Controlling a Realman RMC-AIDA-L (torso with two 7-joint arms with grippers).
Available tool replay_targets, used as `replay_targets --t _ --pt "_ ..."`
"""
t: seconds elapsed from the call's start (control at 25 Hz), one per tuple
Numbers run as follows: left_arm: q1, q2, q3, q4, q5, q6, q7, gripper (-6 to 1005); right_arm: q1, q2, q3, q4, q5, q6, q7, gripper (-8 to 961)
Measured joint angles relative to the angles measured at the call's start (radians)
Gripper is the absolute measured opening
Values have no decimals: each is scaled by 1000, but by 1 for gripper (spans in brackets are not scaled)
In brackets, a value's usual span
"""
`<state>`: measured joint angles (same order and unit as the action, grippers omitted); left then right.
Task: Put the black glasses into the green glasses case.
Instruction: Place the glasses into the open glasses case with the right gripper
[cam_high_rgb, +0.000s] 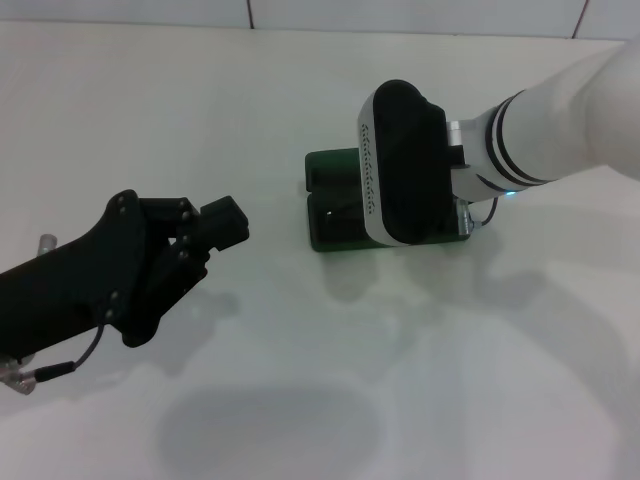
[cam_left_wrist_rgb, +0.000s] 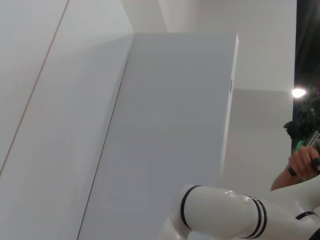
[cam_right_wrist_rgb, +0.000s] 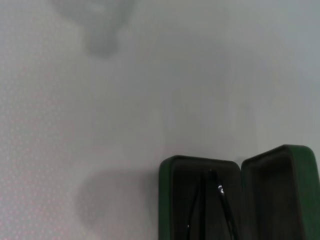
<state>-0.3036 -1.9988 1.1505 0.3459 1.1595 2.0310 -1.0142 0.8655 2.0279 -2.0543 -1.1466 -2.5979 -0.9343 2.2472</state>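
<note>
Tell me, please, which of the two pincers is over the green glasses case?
The right pincer, on the white arm, hangs directly above the open green glasses case. The left pincer, on the black arm, sits well aside over bare table.

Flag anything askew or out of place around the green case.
Nothing stands out. The dark green hinged glasses case lies open on the white table, with the thin black glasses inside one half. The right gripper hovers above it.
</note>
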Motion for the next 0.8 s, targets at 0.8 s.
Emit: replay_targets --t 0.8 --pt "-8 -2 0 -2 0 0 -1 40 -3 0 1 5 -1 17 0 129"
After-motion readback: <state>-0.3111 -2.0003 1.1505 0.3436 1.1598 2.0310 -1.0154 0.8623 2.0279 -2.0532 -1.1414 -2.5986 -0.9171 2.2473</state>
